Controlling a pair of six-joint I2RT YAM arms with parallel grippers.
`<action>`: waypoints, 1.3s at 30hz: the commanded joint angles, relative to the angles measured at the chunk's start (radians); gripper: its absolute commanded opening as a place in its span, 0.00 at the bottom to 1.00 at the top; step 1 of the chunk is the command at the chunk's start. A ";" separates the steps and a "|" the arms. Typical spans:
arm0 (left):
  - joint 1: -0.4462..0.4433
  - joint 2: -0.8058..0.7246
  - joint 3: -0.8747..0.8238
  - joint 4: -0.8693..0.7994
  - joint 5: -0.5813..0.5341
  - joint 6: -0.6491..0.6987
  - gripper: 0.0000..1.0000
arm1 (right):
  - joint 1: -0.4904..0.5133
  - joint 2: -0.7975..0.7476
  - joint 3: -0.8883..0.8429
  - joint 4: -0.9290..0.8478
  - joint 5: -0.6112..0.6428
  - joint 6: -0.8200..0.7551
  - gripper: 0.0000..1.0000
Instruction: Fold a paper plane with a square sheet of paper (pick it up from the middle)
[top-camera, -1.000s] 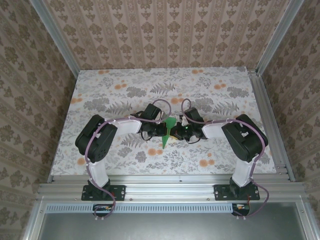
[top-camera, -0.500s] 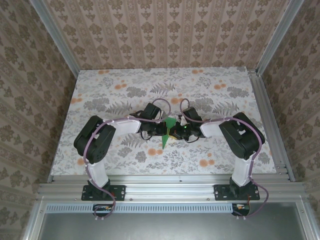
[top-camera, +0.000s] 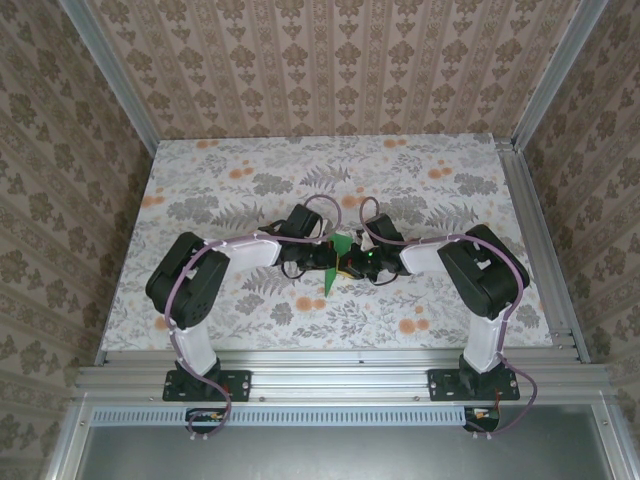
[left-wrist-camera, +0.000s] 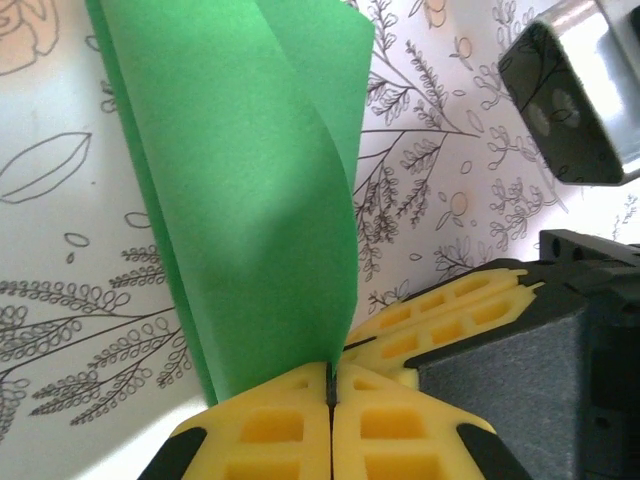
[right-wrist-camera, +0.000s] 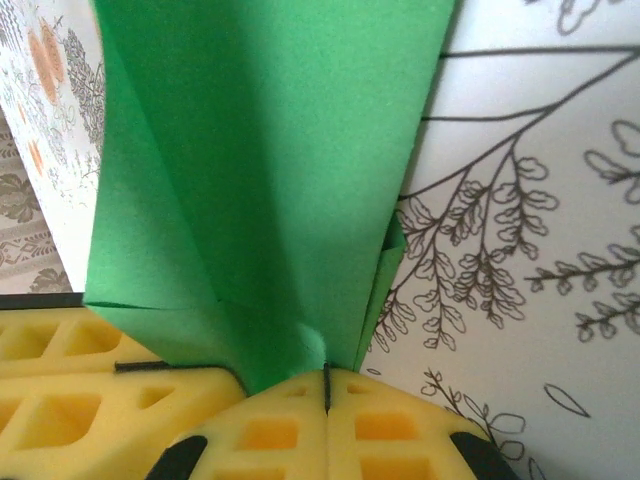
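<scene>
L gripper (left-wrist-camera: 330, 385): jaws fully closed, pinching lower edge of green sheet (left-wrist-camera: 250, 200), which is part-folded and rises straight out from tips. R gripper (right-wrist-camera: 325, 385): likewise clamped tight on same sheet, folded layers fanning out ahead of tips. Both sets of tips just beside each other, apparently touching. Judged mid-fold: hold both pinches firm, move together w/ even tension, no twist, else risk of tear or skewed crease. Beyond tips: floral tabletop (top-camera: 230, 170). Main obstacle: each arm crowding the other.
</scene>
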 joint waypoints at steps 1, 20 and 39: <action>-0.004 0.024 0.002 0.036 0.027 -0.023 0.06 | 0.012 0.026 -0.022 -0.005 0.032 0.022 0.04; 0.018 0.036 -0.033 -0.021 0.017 0.057 0.07 | 0.011 -0.012 -0.050 0.023 0.033 0.019 0.01; 0.021 0.015 -0.036 0.075 0.114 0.035 0.14 | 0.009 0.003 -0.068 0.077 0.032 0.039 0.01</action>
